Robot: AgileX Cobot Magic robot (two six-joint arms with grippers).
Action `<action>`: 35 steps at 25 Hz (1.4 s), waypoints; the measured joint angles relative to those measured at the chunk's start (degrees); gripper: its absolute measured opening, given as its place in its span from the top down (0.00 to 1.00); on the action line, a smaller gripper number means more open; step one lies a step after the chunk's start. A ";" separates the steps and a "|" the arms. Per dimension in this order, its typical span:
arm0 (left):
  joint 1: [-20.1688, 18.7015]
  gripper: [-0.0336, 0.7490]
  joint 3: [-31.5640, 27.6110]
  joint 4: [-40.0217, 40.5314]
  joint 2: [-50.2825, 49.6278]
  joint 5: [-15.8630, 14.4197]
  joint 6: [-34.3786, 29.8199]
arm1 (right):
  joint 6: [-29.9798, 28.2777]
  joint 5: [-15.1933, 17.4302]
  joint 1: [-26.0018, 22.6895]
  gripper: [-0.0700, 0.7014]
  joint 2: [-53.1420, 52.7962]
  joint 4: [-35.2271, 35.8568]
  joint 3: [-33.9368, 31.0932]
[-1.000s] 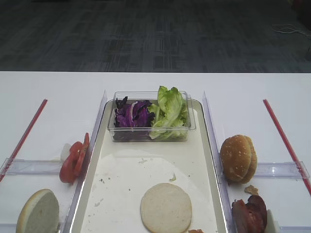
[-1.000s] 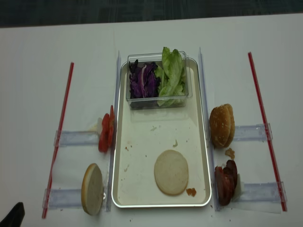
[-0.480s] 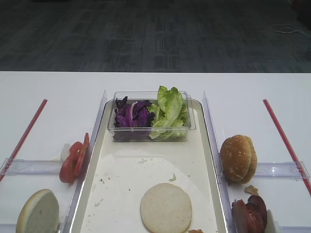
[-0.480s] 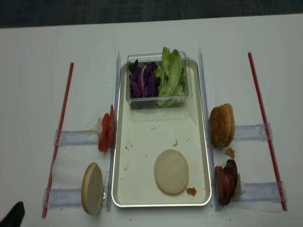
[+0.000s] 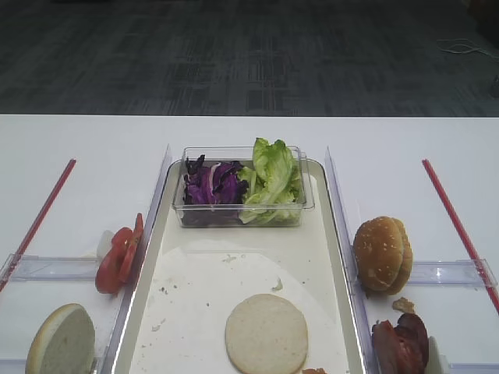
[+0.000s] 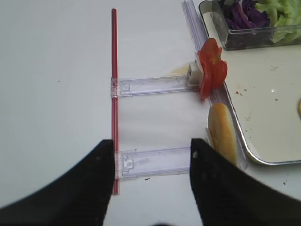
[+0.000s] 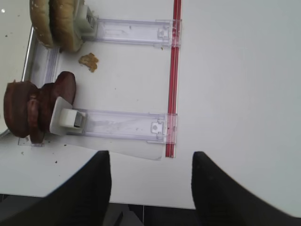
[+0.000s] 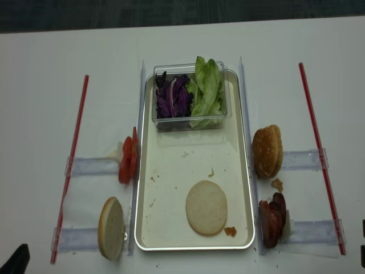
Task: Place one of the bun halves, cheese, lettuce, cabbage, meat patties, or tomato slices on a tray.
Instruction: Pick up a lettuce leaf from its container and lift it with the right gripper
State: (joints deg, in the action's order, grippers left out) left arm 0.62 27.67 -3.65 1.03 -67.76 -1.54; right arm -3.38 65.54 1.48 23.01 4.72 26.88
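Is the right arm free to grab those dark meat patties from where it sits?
Probably yes: the right gripper hangs open, holding nothing, and only a red strip and a clear plastic rail with a white holder lie between it and the meat patties.

No readable text, labels, brands or nos. in any view. Tray [image 8: 245, 171], tub [image 8: 191, 123], plastic rails [image 7: 127, 125] and red strips [image 7: 173, 89] all unmarked; surface [image 5: 93, 140] plain white. Nothing legible on food either.
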 joint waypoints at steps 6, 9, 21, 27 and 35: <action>0.00 0.51 0.00 0.00 0.00 0.00 0.00 | 0.00 -0.20 0.00 0.38 5.52 0.00 0.00; 0.00 0.51 0.00 0.00 0.00 0.00 0.00 | 0.00 -0.33 0.00 0.38 7.92 0.00 0.00; 0.00 0.51 0.00 0.00 0.00 0.00 0.00 | 0.00 -1.00 0.00 0.38 17.01 0.00 0.00; 0.00 0.51 0.00 0.00 0.00 0.00 0.00 | -0.19 -1.27 0.00 0.38 20.95 0.33 0.00; 0.00 0.51 0.00 0.00 0.00 0.00 0.00 | -0.19 -1.27 0.00 0.38 27.81 2.31 6.16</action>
State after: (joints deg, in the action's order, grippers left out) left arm 0.62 27.67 -3.65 1.03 -67.76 -1.54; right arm -3.57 64.27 1.48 50.82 7.03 33.04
